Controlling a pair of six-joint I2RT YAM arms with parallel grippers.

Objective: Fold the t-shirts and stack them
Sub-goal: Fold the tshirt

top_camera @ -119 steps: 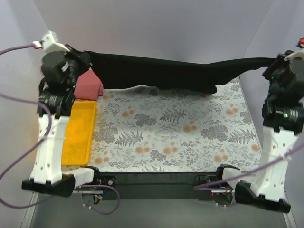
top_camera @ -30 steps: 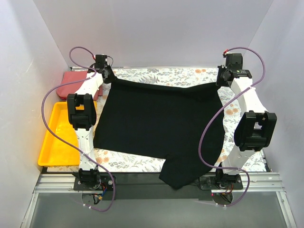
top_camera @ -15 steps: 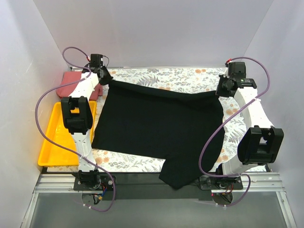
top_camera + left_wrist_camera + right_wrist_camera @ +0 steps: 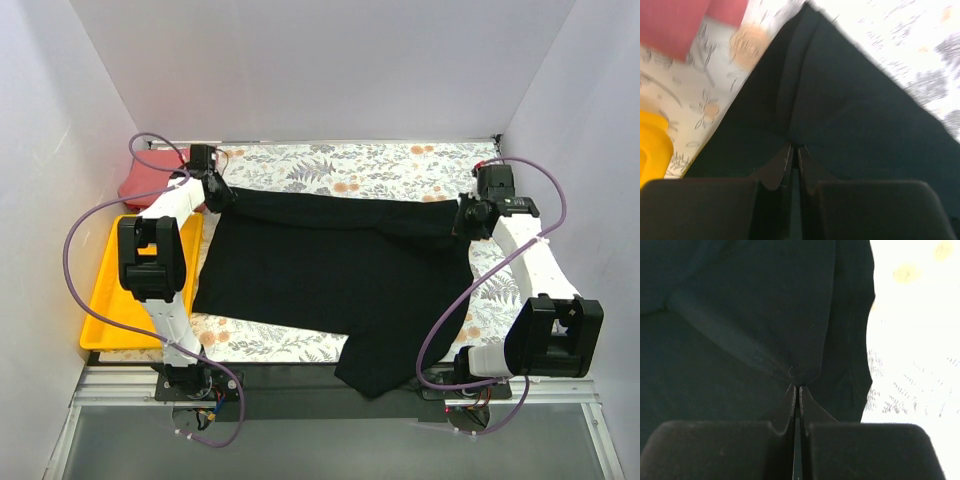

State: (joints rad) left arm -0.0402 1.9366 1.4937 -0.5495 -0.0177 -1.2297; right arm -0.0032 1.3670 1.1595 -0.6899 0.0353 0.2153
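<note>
The black t-shirt (image 4: 330, 265) lies spread over the floral cloth (image 4: 350, 165), its lower part hanging over the near table edge. My left gripper (image 4: 222, 195) is shut on its far left corner; the wrist view shows the fingers pinching the black t-shirt (image 4: 840, 115) at the left gripper's tips (image 4: 795, 148). My right gripper (image 4: 462, 222) is shut on the far right corner; the wrist view shows the black t-shirt (image 4: 740, 315) bunched at the right gripper's tips (image 4: 798, 386). The coral-red t-shirt (image 4: 150, 178) lies folded at the far left, also in the left wrist view (image 4: 675, 25).
A yellow tray (image 4: 120, 290) sits at the left, beside the black shirt, its corner in the left wrist view (image 4: 650, 145). White walls close in on the left, back and right. Purple cables loop off both arms.
Both grippers have pulled the shirt's far edge toward the near side and lowered it. The shirt's far edge now lies lower on the floral cloth, and more floral cloth shows at the back.
</note>
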